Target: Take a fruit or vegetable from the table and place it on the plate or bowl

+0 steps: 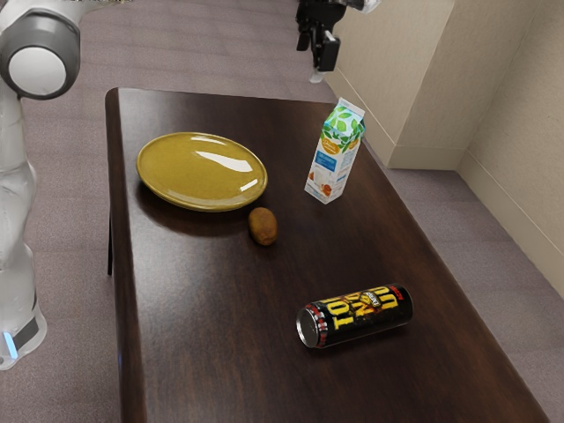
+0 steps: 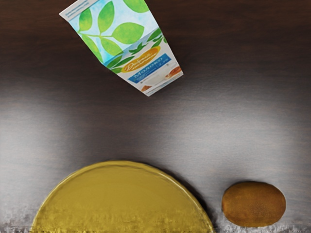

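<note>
Kiwi (image 1: 263, 226) sits on the dark table (image 1: 220, 344), just beside the rim of the yellow plate (image 1: 202, 170) – close, with a thin strip of tabletop between them. The plate has nothing on it. A milk carton (image 1: 335, 152) stands upright toward the exterior view's right of the plate, and a black-and-yellow can (image 1: 355, 315) lies on its side nearer the camera, well apart from the kiwi. The gripper (image 1: 315, 55) hangs high over the table's far end – fingers parted, nothing between them. From the hand's camera, the carton (image 2: 124, 43), the plate's edge (image 2: 121, 194) and the kiwi (image 2: 253, 204) all lie below.
</note>
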Robot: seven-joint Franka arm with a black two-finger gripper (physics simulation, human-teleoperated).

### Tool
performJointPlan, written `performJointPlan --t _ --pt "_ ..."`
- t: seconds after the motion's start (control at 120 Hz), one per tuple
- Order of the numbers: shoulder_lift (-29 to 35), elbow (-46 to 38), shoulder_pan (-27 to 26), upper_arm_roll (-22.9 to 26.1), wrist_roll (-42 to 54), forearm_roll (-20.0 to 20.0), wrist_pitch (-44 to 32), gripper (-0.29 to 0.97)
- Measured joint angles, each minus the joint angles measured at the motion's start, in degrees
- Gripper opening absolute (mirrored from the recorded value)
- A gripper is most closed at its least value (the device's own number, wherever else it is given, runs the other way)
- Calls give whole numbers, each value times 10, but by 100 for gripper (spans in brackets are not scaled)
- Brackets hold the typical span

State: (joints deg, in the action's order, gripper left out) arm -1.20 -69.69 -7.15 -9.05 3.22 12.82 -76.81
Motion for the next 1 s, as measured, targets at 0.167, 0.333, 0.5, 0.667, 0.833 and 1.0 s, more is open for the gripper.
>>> performJointPlan --t 0.167,0.333,0.5,0.667,0.833,1.0 --pt "-3 -1 -31 1 1 2 12 68" --pt "-2 -10 -99 0 -49 -37 19 68" --pt "-4 -45 -155 -5 -181 -74 22 68" --pt "-30 -55 -132 -5 -349 -83 14 68" --pt "-24 -153 -93 -27 -499 -110 -36 68" --pt "5 -226 -73 -40 -629 -133 -99 68"
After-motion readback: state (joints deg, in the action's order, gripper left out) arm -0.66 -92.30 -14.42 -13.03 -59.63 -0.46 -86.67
